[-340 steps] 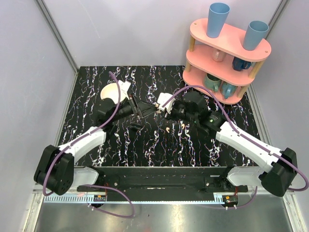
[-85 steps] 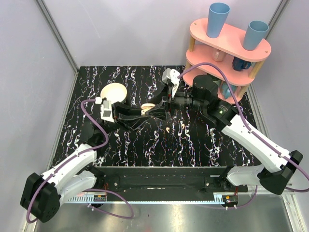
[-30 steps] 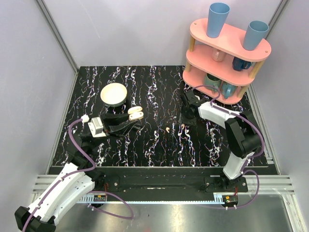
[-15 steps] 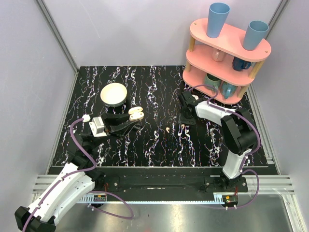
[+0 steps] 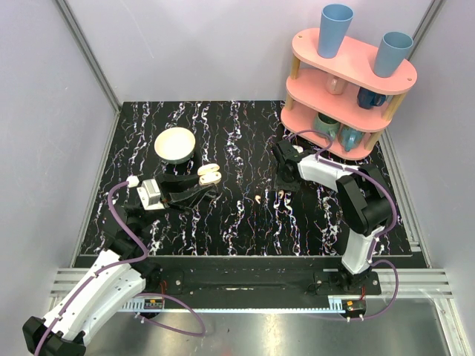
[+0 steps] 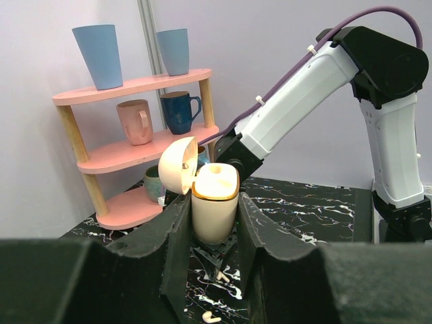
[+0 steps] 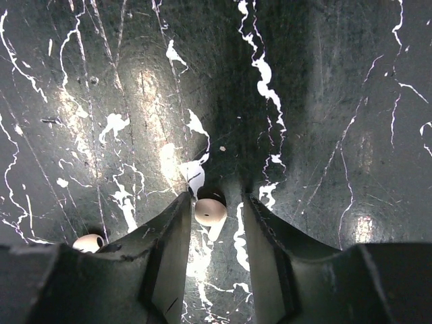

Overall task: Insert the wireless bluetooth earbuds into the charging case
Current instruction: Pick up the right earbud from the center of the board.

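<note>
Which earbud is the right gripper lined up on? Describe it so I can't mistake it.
Start at the pink shelf at the table's far right corner; the right gripper points down at the tabletop just in front of it. The target earbud is the cream-white piece lying in the gap between its open fingers. The other earbud lies outside them, farther left in the top view.
</note>
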You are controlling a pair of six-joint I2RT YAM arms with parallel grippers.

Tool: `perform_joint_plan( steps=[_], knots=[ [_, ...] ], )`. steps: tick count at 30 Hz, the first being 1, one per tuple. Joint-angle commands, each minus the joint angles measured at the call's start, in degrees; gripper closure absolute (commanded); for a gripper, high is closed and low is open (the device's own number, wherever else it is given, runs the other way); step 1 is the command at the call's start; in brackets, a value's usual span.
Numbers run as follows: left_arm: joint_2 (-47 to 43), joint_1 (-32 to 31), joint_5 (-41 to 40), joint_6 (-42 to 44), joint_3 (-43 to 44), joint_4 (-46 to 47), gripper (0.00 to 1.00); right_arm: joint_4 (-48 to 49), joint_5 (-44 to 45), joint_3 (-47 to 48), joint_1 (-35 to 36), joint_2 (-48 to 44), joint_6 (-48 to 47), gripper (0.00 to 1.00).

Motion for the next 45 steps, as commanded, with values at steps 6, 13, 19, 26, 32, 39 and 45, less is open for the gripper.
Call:
perform_joint_plan(
  steps=[6, 13, 19, 26, 32, 39, 45],
  knots=[
    [-0.47, 0.27, -0.12, 0.7, -0.4, 1.97, 1.0, 0.51, 1.32, 1.55, 0.82, 1.3, -1.3, 0.59],
    [0.06, 0.27, -0.03, 0.62, -0.4, 2.32, 1.0, 0.25, 0.26, 1.9, 0.91, 1.65, -4.11, 0.6],
    [0.41, 0.27, 0.14, 0.44, -0.4, 2.5, 1.0, 0.07, -0.18, 1.99, 1.09, 2.44, -4.12, 0.64],
    [0.5, 0.27, 0.06, 0.44, -0.4, 2.41, 1.0, -0.8, -0.18, 2.34, 1.0, 2.0, -3.94, 0.59],
    [0.59, 0.27, 0.14, 0.44, -0.31, 2.32, 1.0, -1.16, 0.17, 1.99, 1.18, 0.86, -3.94, 0.54],
    [0.68, 0.27, 0.23, 0.27, -0.31, 2.32, 1.0, -1.51, 1.22, 1.29, 1.35, 0.42, -3.07, 0.58],
    [0.59, 0.19, 0.41, 0.35, -0.23, 2.24, 1.0, -1.68, 2.63, 1.03, 1.79, 0.51, -1.75, 0.55]
  ],
)
